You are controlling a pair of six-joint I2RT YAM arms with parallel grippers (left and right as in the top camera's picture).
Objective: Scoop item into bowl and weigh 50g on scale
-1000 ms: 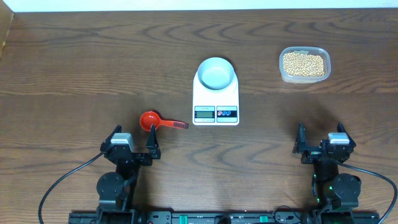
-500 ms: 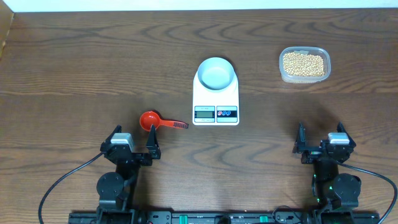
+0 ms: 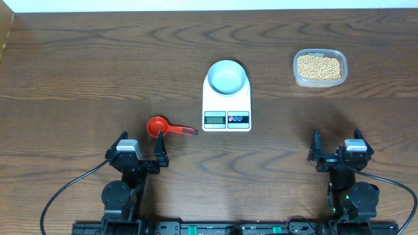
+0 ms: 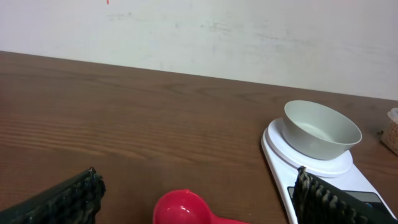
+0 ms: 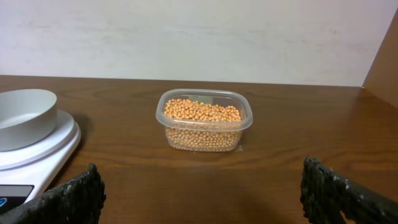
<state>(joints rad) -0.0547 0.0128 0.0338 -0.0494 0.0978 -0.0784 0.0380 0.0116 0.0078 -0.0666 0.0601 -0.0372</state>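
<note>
red scoop (image 3: 171, 128) lies just left of scale (image 3: 226, 103); bean tub (image 3: 319, 83) well right

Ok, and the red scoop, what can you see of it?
The red scoop looks like glossy plastic: a round cup and a short handle with a darker ridged end. It lies on the wooden table, cup up and seemingly empty, handle toward the robot's right, apart from the scale, just ahead of the open left pincer. Only the table touches it.
</note>
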